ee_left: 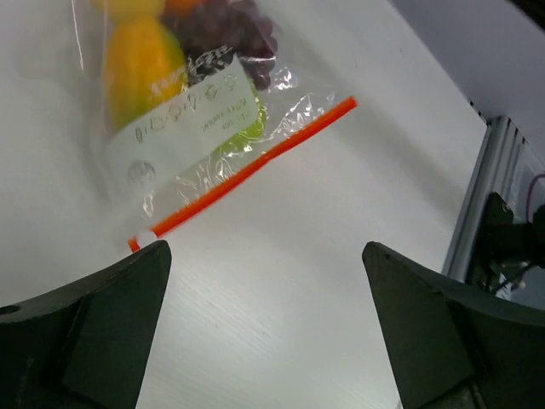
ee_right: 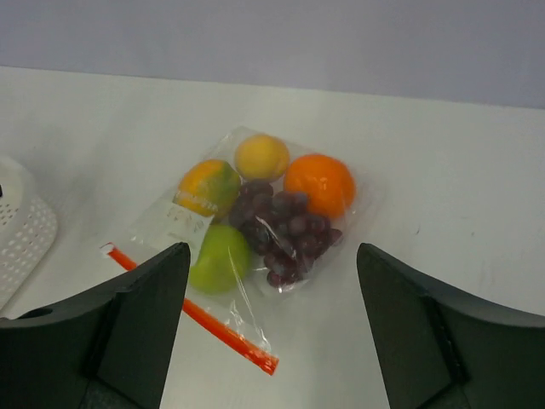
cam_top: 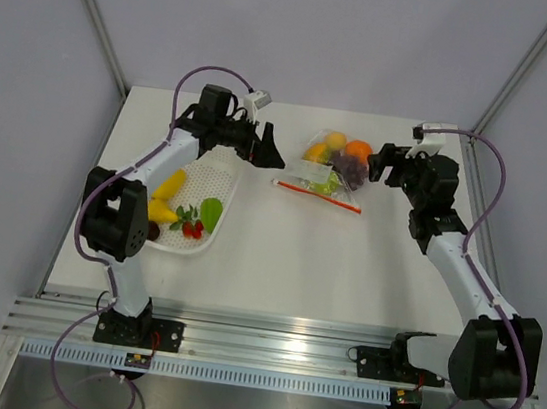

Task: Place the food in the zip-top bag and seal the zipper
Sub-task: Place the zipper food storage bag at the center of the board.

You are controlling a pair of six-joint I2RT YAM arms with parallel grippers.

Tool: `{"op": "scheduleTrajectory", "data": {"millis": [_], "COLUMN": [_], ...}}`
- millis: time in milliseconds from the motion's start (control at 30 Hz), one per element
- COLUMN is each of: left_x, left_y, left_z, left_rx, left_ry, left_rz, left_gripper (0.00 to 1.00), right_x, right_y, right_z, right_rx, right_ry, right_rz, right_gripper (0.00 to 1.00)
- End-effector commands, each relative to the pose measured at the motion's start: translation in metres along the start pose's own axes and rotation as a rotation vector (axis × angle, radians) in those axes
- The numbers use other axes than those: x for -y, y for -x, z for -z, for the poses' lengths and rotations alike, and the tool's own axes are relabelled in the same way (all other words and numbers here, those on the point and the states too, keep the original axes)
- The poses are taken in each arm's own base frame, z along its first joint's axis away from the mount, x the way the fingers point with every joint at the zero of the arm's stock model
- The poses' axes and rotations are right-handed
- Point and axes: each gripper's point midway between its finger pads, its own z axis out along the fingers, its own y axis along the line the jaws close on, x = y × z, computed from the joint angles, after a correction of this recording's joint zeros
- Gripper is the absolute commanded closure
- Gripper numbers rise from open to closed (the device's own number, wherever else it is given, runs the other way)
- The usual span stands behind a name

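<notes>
Your left hand and right hand are both spread, flanking the fruit-filled zip-top bag on the desk; its zipper faces near.

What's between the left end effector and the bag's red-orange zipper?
Nothing: the left wrist view shows only bare white table between the open left end effector and the thin red-orange zipper strip of the clear crinkly plastic bag.

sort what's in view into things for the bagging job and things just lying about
For the job: clear crinkly zip-top bag; its red-orange zipper strip; round orange fruit, purple grapes and green fruit inside it.
Lying about: white perforated oval basket; yellow banana in it.
</notes>
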Motion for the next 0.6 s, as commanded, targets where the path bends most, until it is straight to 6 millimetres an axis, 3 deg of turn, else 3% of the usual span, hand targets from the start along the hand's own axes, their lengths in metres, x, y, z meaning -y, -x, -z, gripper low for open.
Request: {"op": "scheduleTrajectory", "data": {"millis": [0,100,133,167,233,267,300,333,500,567], "left_x": [0.036,0.039,0.04,0.042,0.039,0.039,0.032,0.038,0.034,0.039], "left_y": [0.011,0.001,-0.002,-0.006,-0.005,-0.008,-0.014,-0.009,-0.031,-0.047], "left_z": [0.032,0.048,0.051,0.057,0.072,0.077,0.083,0.094,0.133,0.146], "left_rx": [0.072,0.063,0.058,0.048,0.081,0.078,0.079,0.105,0.146,0.158], "left_ry": [-0.007,0.091,0.104,0.125,0.228,0.257,0.317,0.342,0.535,0.568], "left_rz": [-0.035,0.024,0.033,0.049,0.081,0.098,0.106,0.095,0.123,0.12], "left_gripper": [0.01,0.01,0.01,0.01,0.01,0.01,0.01,0.01,0.01,0.01], "right_x": [-0.013,-0.003,-0.002,0.005,0.013,0.02,0.023,0.028,0.06,0.063], "right_y": [0.023,0.013,0.022,0.01,0.015,-0.002,-0.007,-0.02,-0.055,-0.064], "right_z": [0.04,0.056,0.063,0.068,0.073,0.079,0.081,0.085,0.099,0.104], "right_rx": [0.08,0.021,0.035,-0.017,-0.036,-0.117,-0.156,-0.238,-0.396,-0.433], "right_ry": [0.036,-0.055,-0.079,-0.143,-0.22,-0.287,-0.317,-0.373,-0.614,-0.644], "right_rz": [-0.033,-0.12,-0.156,-0.231,-0.297,-0.34,-0.345,-0.353,-0.355,-0.345], "right_gripper": [0.12,0.03,0.01,0.01,0.01,0.0,0.01,0.01,0.01,0.01]}}
